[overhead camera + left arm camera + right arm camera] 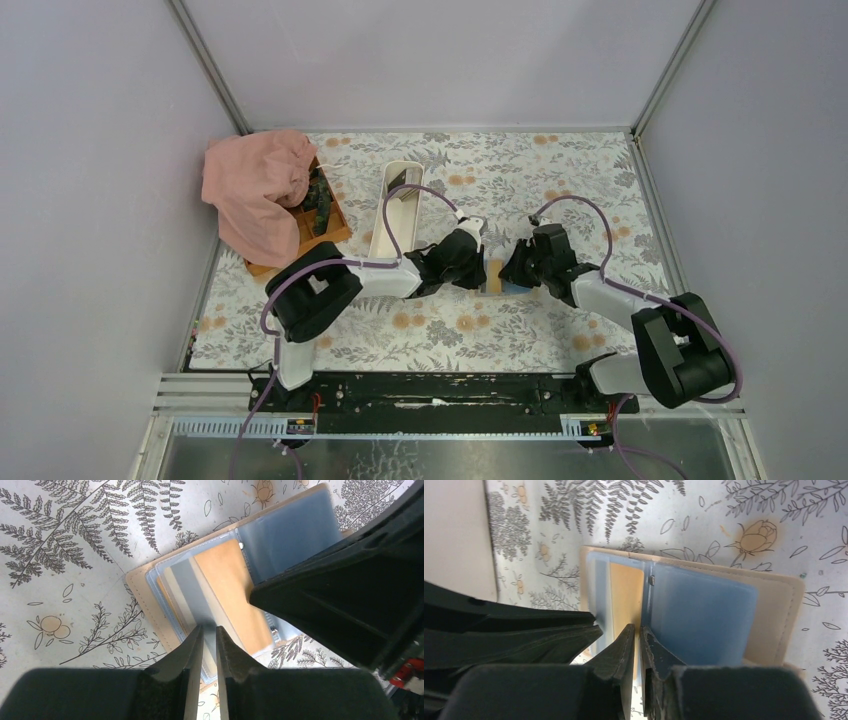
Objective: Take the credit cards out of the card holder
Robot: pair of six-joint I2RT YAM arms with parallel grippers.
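The card holder (495, 277) lies open on the table between my two grippers, with a tan cover (774, 615) and light blue sleeves (699, 615). A tan card (232, 590) sits in one sleeve. A grey credit card (192, 592) pokes out of a sleeve on the left side. My left gripper (209, 628) is shut on the edge of the grey card. My right gripper (638, 627) is shut at the card holder's spine, pinching a sleeve page. The right gripper's fingers (340, 590) also show in the left wrist view, on the holder.
A long white oval tray (393, 210) lies behind the left arm. A brown wooden box (325, 215), partly under a pink cloth (258, 190), stands at the back left. Grey walls close in the floral table top (540, 330).
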